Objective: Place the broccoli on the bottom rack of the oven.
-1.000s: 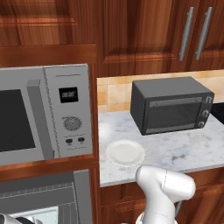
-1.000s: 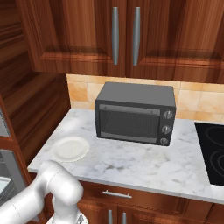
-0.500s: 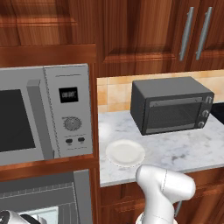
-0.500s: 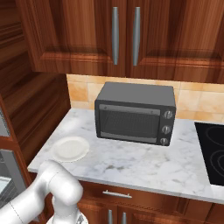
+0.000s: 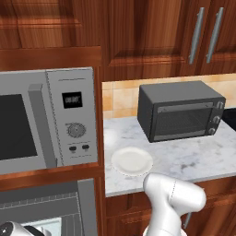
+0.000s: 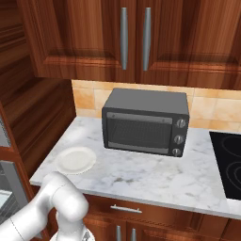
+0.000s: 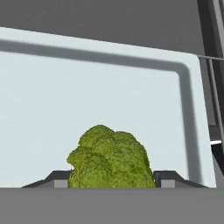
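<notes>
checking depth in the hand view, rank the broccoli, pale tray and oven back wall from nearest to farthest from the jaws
1. broccoli: clamped between the jaws, bottom centre.
2. pale tray: spreads out beyond the broccoli, mid-frame.
3. oven back wall: grey, behind the tray's far rim, at the top.

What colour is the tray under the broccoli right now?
Pale, whitish grey-blue tray, plain, beneath the green broccoli; clearest in the hand view.

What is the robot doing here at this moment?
The gripper is shut on the broccoli and holds it just over a pale tray inside the grey oven, low at the left. The broccoli is not yet released. The white plate on the marble counter has nothing on it.
</notes>
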